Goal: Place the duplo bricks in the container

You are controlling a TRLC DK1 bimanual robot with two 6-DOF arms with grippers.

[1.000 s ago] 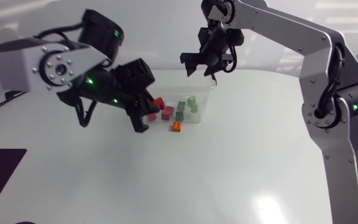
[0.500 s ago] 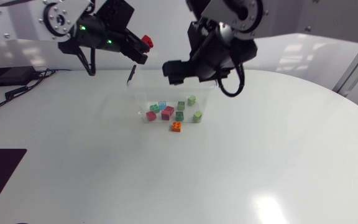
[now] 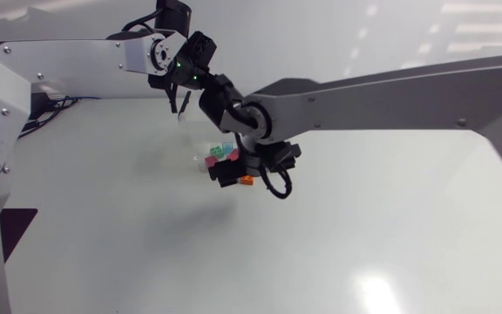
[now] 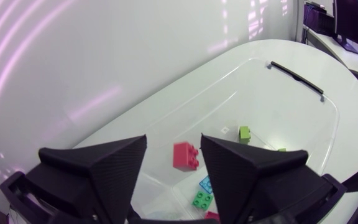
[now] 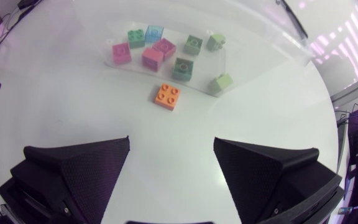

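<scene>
Overhead first: the right gripper (image 3: 232, 177) hung low beside the orange brick (image 3: 247, 180). That brick sat on the table (image 3: 364, 227), just outside the clear container (image 3: 197, 153). The left gripper (image 3: 181, 105) was poised above the container's far side. From up there I couldn't tell how either set of fingers stood.

Left wrist camera: the left gripper (image 4: 174, 146) was parted and held nothing. A red brick (image 4: 185, 155) showed in the gap beneath it, touching neither finger, over the container (image 4: 303, 78) floor. Whether it was airborne or landed, I couldn't tell.

Right wrist camera: the right gripper (image 5: 172, 142) was spread wide and empty. The orange brick (image 5: 167, 96) lay ahead of it, roughly centred, with the container (image 5: 272, 46) wall just beyond and the other bricks (image 5: 154, 57) inside.

Picking up the orange one looked to be the job in hand. It sat a touch skewed to the fingers, so a small wrist turn to meet its flat sides seemed wise. After that I'd have wanted a straight descent clear of that thin wall and a firm squeeze. The lift should have cleared the rim well before crossing, minding the left gripper overhead.
</scene>
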